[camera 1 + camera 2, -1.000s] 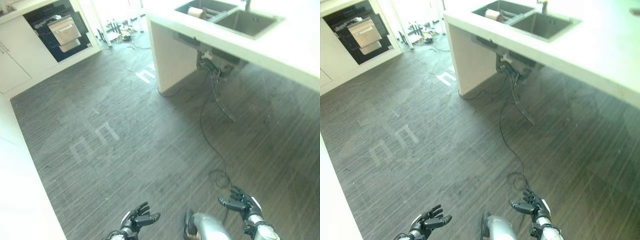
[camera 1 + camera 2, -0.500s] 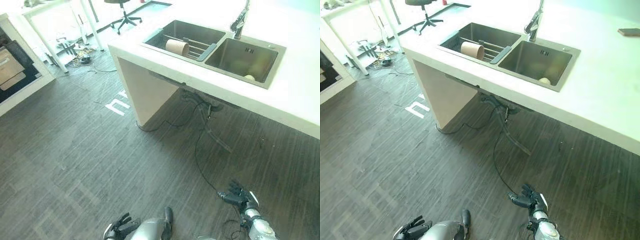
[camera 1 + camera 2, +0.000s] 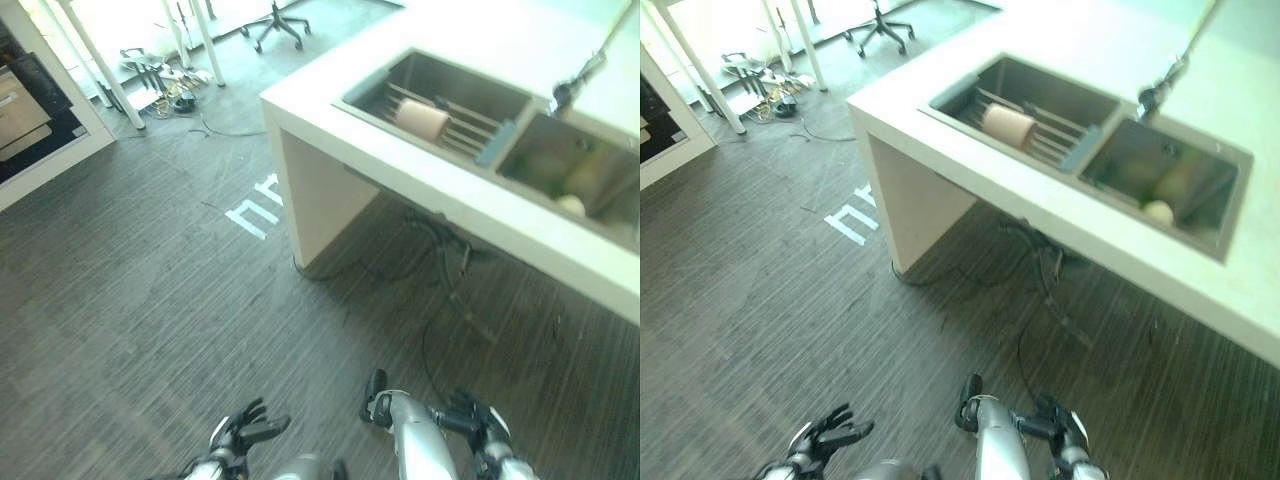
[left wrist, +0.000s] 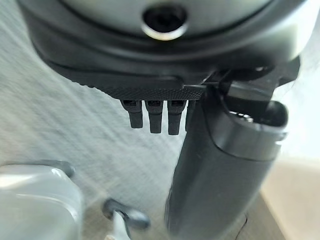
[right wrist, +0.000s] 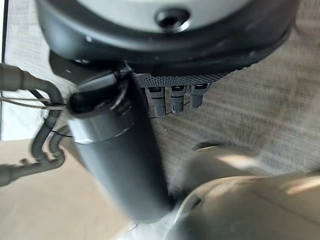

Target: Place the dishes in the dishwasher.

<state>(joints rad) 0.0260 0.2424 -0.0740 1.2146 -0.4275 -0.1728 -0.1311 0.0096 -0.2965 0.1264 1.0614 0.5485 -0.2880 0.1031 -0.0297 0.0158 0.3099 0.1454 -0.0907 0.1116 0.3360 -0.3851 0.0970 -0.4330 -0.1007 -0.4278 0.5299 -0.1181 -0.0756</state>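
Facing white counter, perhaps kitchen.

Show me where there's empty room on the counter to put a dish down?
The white counter is bare behind the two basins. The strip along its front edge is narrow. The left basin is crowded by a rack and a roll-shaped thing; the right basin holds a pale round thing.
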